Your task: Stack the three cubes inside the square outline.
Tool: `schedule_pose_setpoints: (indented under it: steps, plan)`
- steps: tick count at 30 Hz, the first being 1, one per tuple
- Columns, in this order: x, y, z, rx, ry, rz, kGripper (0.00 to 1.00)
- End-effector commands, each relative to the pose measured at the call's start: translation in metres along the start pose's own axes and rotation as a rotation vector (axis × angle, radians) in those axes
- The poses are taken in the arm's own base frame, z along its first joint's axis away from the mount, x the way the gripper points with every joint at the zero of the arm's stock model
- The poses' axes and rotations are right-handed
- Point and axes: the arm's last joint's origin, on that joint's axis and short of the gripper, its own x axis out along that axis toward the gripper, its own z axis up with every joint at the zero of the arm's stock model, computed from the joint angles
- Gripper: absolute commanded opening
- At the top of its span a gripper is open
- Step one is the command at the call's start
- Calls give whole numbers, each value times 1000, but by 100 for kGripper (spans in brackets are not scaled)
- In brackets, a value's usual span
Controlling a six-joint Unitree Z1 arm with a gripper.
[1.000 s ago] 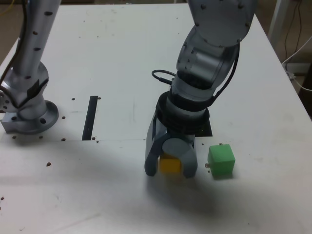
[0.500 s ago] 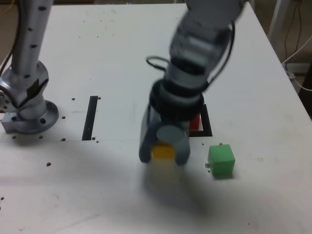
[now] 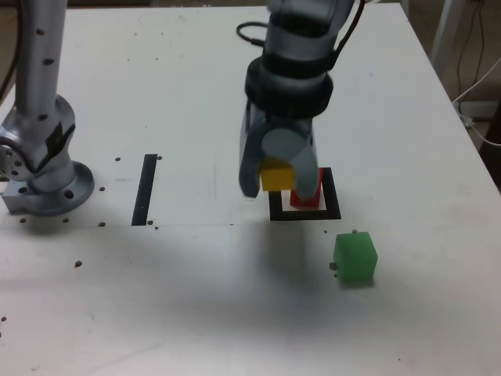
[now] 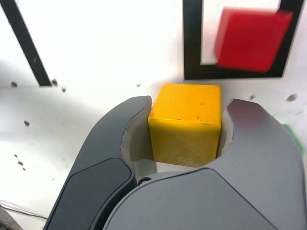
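Observation:
My gripper is shut on the yellow cube and holds it in the air, just to the exterior view's left of the square outline. The wrist view shows the yellow cube clamped between both fingers. Inside the square outline the red cube rests on the table; in the exterior view the red cube is partly hidden behind my gripper. On the table, nearer the camera and to the exterior view's right of the outline, sits the green cube.
A straight black strip lies on the table at the exterior view's left. Farther left stands the arm's grey base. Small dark holes dot the white table. Cables hang beyond the table's right edge.
My gripper has risen off the table with the yellow cube and moved back toward the square outline. The red cube, hidden a second ago, now shows beside it.

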Motion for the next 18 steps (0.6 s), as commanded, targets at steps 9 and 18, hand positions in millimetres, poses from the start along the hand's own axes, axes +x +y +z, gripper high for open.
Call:
schedule_pose_setpoints:
  steps: [9, 18]
  plan:
    - [6, 30, 24, 24, 5, -11, 20]
    - [10, 30, 40, 89, 15, -10, 20]
